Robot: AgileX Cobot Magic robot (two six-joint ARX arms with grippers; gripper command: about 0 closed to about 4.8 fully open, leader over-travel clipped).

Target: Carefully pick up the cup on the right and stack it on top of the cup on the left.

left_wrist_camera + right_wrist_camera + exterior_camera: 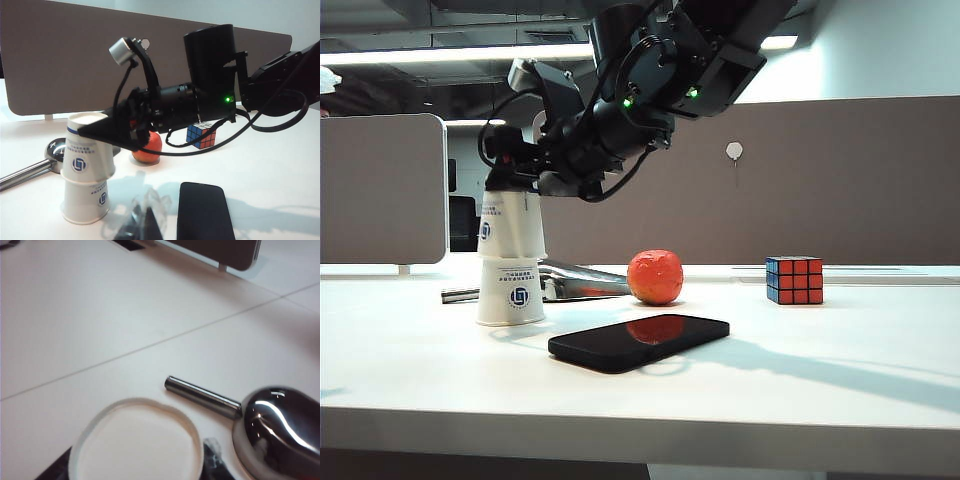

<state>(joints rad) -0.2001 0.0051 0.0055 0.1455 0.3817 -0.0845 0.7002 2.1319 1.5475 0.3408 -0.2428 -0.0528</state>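
The right gripper (510,200), on a black arm reaching across from the upper right of the exterior view, is clamped on the upper white paper cup with blue logo (512,228), its dark fingers (102,129) set on either side of the cup near its upturned base. That cup is upside down and sits tilted over the lower white paper cup (509,292), also inverted, which stands on the white table (800,370) at the left. From the right wrist camera the held cup's round white base (136,442) fills the near edge, with a shiny metal scoop with a tubular handle (250,412) lying on the table beyond it. An orange-red round fruit (655,276) rests behind a black smartphone (638,341) lying flat, and a colourful puzzle cube (794,279) sits well apart to the right. The left gripper (145,220) shows only as a blurred tip at the near edge of its own camera, and it is shut on nothing.
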